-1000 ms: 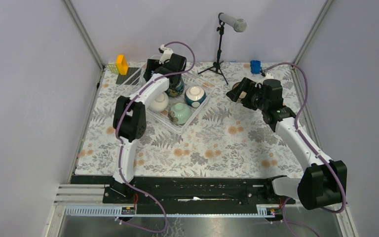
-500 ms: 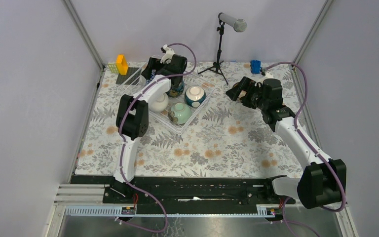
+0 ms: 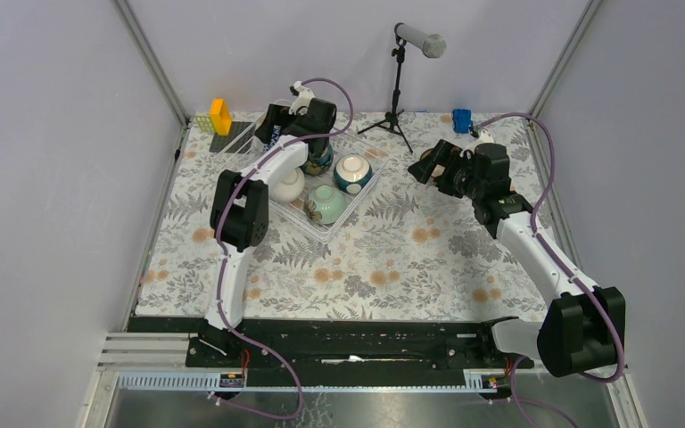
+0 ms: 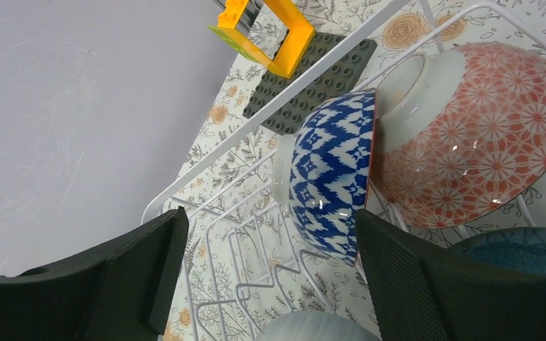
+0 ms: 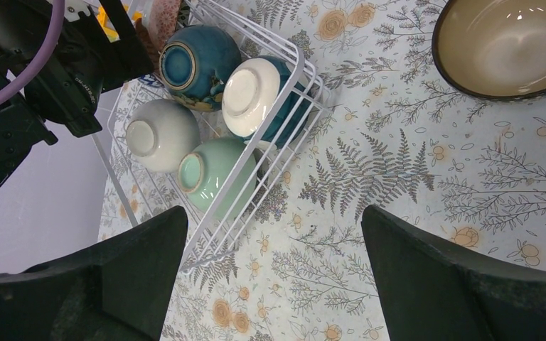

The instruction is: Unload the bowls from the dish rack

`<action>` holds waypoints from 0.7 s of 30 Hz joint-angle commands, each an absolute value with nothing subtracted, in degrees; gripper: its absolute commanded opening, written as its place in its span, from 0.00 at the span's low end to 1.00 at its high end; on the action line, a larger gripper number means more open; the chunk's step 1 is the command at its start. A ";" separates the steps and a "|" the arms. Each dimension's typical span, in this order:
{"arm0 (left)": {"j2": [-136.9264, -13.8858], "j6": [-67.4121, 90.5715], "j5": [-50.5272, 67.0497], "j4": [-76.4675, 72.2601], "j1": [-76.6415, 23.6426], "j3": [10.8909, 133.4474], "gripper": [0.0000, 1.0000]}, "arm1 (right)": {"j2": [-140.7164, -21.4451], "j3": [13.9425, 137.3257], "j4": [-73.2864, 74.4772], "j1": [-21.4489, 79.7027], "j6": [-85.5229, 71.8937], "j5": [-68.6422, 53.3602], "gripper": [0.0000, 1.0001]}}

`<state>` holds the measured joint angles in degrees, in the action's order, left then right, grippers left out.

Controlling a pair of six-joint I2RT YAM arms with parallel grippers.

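Note:
The dish rack (image 3: 355, 203) is a white wire rack at the back left of the table. In it are a white bowl (image 3: 287, 185), a pale green bowl (image 3: 325, 203), a teal bowl with a white base (image 3: 353, 173) and a dark teal bowl (image 3: 318, 159). My left gripper (image 4: 270, 277) is open over the rack's far end, next to an upright blue-white bowl (image 4: 330, 181) that leans on a red patterned bowl (image 4: 476, 142). My right gripper (image 5: 274, 277) is open and empty above the table, right of the rack (image 5: 256, 206). A brown-rimmed bowl (image 5: 515, 46) sits on the table.
A microphone on a tripod (image 3: 399, 89) stands at the back centre. A blue item (image 3: 461, 119) is at the back right. An orange and yellow block frame (image 4: 277, 35) rests on a small black gridded mat (image 4: 313, 78) behind the rack. Grey walls close in three sides.
My left gripper has edged slightly toward the front right over the rack. My right arm has barely moved.

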<state>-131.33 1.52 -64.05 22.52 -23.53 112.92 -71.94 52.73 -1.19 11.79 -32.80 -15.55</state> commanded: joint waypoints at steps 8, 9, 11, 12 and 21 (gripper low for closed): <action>-132.80 1.38 -57.99 21.17 -22.60 114.17 0.99 | -70.79 52.65 -3.87 11.98 -31.31 -14.85 1.00; -132.87 1.26 -58.30 21.14 -22.59 114.03 0.99 | -70.82 52.65 -3.90 11.96 -31.34 -14.79 0.99; -133.20 0.77 -59.07 21.15 -22.59 113.99 0.99 | -70.84 52.66 -3.88 11.95 -31.30 -14.83 1.00; -133.30 0.71 -59.10 21.22 -22.59 113.91 0.99 | -70.88 52.68 -3.87 11.95 -31.29 -14.85 1.00; -133.42 2.07 -62.76 22.56 -21.61 113.40 0.76 | -70.93 52.69 -3.87 11.95 -31.29 -14.98 1.00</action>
